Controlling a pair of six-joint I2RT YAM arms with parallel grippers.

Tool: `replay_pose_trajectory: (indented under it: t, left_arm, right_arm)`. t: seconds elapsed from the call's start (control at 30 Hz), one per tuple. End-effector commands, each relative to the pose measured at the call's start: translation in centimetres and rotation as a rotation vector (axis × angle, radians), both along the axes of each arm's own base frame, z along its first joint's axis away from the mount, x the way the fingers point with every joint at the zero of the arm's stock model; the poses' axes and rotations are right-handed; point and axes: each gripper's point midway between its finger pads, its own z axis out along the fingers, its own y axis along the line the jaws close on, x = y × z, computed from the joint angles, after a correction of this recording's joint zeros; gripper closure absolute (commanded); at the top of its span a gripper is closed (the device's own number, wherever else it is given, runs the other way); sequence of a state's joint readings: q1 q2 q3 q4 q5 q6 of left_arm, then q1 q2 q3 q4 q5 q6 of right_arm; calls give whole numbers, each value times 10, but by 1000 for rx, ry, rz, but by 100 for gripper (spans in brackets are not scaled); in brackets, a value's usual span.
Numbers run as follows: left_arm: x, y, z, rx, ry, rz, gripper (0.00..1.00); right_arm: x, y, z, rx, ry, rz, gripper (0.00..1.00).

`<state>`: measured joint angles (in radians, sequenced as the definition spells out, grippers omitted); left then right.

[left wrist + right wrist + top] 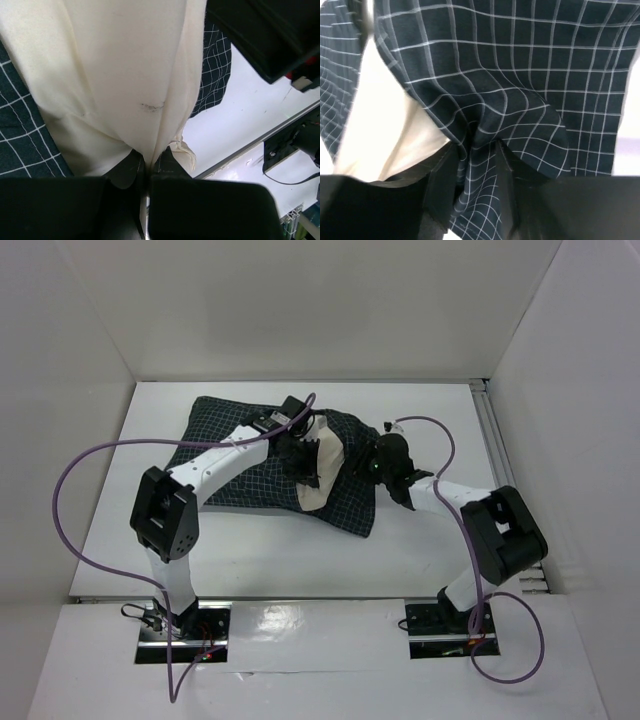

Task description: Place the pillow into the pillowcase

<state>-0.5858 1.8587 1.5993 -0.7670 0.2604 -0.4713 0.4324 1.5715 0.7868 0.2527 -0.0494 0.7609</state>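
My left pincer (146, 167) pinched the pillow (125, 70), my right pincer (476, 160) was part open around a fold of the pillowcase (530, 70). I judged it best to draw that fold over the pillow slowly, once both grips were firm.

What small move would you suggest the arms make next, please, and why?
Probably the right pincer should close on its fold of pillowcase and draw it over the bare patch of pillow. That cream patch shows through the checked cloth's opening, the left pincer is shut on it, and the right one has checked cloth bunched between its fingers.
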Motion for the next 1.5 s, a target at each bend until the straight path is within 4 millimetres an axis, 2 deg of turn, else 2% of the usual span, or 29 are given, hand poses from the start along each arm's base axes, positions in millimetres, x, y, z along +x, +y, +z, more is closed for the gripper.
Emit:
replay_pose_trajectory:
  t: [0.0,0.13,0.17,0.2,0.27,0.37,0.43,0.53,0.6,0.67,0.7,0.77,0.8,0.9,1.0,1.03,1.17,1.23,1.3,1.33,1.37,1.4,1.43,1.47]
  left_arm:
    - [6,-14,47,-130,-103,-30,100]
    - [5,-15,48,-138,-93,-27,100]
    - [7,-16,48,-143,-101,-27,100]
    - [7,-16,49,-143,-101,-27,100]
    - [7,-16,49,-143,-101,-27,100]
    - [12,-13,46,-143,-99,3,100]
    - [19,-11,48,-162,-112,47,100]
    - [33,-6,51,-192,-112,118,100]
    - [45,-6,56,-216,-140,157,100]
    - [56,-4,42,-203,-116,209,100]
    - [62,-5,40,-203,-128,228,100]
    - [71,-3,30,-182,-123,283,100]
    - [77,-4,23,-179,-124,299,100]
    - [86,-7,7,-160,-117,353,100]
    - [88,-16,-5,-135,-114,379,100]
    - [87,-21,-1,-140,-121,380,100]
    - [95,-26,-17,-129,-118,433,100]
    - [98,-27,-23,-130,-110,445,100]
    - [98,-36,-18,-161,-100,405,100]
    - [93,-42,-18,-167,-96,376,100]
    - [89,-48,-5,-207,-90,335,100]
    - [84,-49,-4,-203,-84,296,99]
    - [82,-52,17,-231,-104,266,91]
    - [73,-49,18,-212,-70,240,79]
  right_arm:
    - [9,7,0,-36,-15,-10,54]
    - [21,20,-2,-63,-31,8,45]
    - [18,24,-12,-73,-11,18,43]
    - [22,26,-10,-70,-16,18,42]
    - [24,30,-10,-72,-24,17,61]
    - [20,28,-2,-68,-32,17,100]
    - [14,20,0,-99,-39,20,100]
    - [-7,17,18,-105,-87,93,100]
    - [-33,27,33,-60,-119,223,100]
    - [-55,38,48,-37,-195,359,100]
    - [-78,46,59,-1,-225,455,100]
    - [-96,51,72,9,-278,564,100]
    - [-112,59,87,46,-316,646,100]
    - [-140,75,112,103,-365,806,100]
    - [-160,85,144,184,-441,920,100]
    - [-162,87,155,203,-464,937,100]
    - [-178,91,186,288,-514,1016,100]
    - [-180,90,193,295,-535,1010,100]
    - [-174,85,174,223,-493,976,100]
    - [-163,79,169,180,-485,918,100]
    - [-159,74,159,147,-462,906,100]
    - [-156,70,151,137,-437,885,100]
    - [-153,64,143,121,-429,864,100]
    - [-145,57,143,114,-430,834,100]
